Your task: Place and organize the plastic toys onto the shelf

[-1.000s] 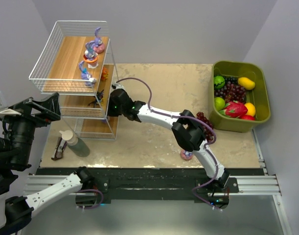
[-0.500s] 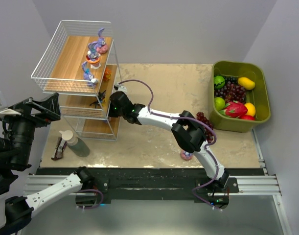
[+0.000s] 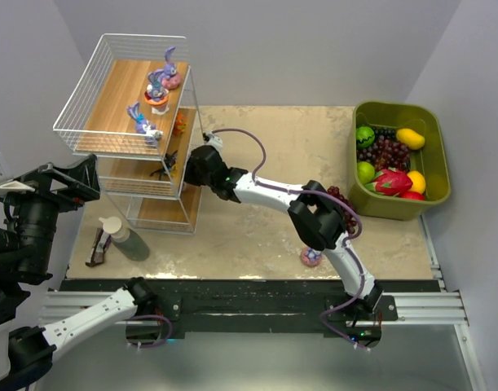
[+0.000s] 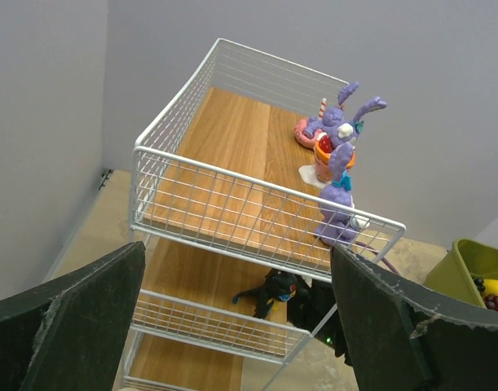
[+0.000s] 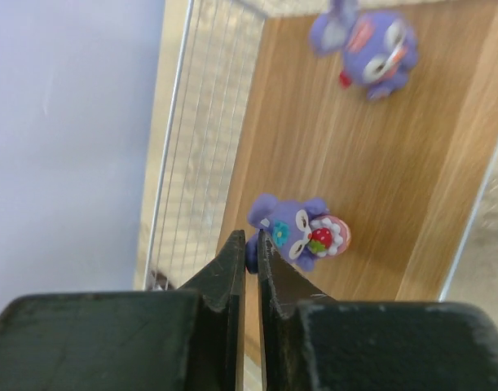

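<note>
The shelf (image 3: 95, 98) stands at the far left, and three purple bunny toys (image 3: 156, 90) line the right side of its top board. An orange toy (image 3: 178, 124) and a black insect toy (image 3: 165, 165) sit on the tier below. My right gripper (image 3: 201, 163) reaches in at the shelf's right side. In its wrist view it (image 5: 251, 244) is shut, with its tips right beside a purple toy holding a strawberry (image 5: 301, 228). Another purple toy (image 5: 367, 45) lies farther along that board. One toy on a pink base (image 3: 311, 257) rests on the table. My left gripper (image 4: 236, 252) hangs open, high before the shelf (image 4: 257, 220).
An olive-green bin (image 3: 436, 130) of colourful fruits sits at the right. A dark grape bunch (image 3: 340, 199) lies on the table beside the right arm. A squeeze bottle (image 3: 125, 238) and a small dark tool (image 3: 96, 247) lie in front of the shelf.
The shelf's top has shifted slightly to the right. My right gripper has moved a little toward the back wall, still shut. The left arm has not moved.
</note>
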Available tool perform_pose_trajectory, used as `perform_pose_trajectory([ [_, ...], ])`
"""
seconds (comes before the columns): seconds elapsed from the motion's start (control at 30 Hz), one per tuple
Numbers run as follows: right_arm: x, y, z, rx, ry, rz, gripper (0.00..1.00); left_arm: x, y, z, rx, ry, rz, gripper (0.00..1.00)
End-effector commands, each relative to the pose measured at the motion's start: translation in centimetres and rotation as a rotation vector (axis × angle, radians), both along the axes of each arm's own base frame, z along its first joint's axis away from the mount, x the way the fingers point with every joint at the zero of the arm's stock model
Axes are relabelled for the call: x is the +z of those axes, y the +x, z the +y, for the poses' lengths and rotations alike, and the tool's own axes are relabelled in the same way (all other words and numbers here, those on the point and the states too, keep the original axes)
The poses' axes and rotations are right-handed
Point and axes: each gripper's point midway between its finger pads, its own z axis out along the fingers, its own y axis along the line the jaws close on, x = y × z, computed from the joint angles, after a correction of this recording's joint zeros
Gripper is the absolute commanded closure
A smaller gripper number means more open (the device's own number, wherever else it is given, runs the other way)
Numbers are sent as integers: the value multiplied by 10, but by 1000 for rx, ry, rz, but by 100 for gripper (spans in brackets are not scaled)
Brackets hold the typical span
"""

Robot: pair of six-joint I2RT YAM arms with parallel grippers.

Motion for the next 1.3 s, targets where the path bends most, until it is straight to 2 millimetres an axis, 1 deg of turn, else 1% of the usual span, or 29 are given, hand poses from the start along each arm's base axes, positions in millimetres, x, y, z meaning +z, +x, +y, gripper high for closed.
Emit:
perform_pose_trajectory([
  [0.0, 63, 19, -9, -78, 146, -65, 100, 5, -3, 5, 9, -16, -13, 0],
  [0.1, 67, 20, -10, -82, 145, -71, 100, 5, -3, 5, 11, -16, -12, 0],
  [0.23, 66, 19, -11, -83, 129, -69, 100, 5, -2, 4, 11, -15, -12, 1],
  [0.37, 70, 22, -16, -104, 124, -77, 100, 5, -2, 4, 11, -15, -12, 0],
  [0.7, 61, 18, -18, -140, 93, -34, 100, 3, -2, 4, 12, -13, -10, 0],
  [0.73, 63, 19, -17, -147, 100, -35, 100, 4, -2, 4, 11, -14, -11, 0],
  [0.77, 57, 18, -20, -153, 78, -22, 100, 4, -2, 4, 13, -13, -11, 0],
  [0.8, 56, 19, -20, -155, 75, -19, 100, 4, -2, 4, 13, -14, -12, 0],
  [0.9, 54, 19, -19, -153, 71, -14, 100, 4, -2, 4, 13, -14, -12, 1],
  [0.97, 56, 18, -17, -151, 75, -14, 100, 4, -2, 5, 14, -15, -13, 1],
  [1.27, 59, 9, -6, -142, 89, -2, 100, 5, -2, 5, 15, -12, -14, 0],
])
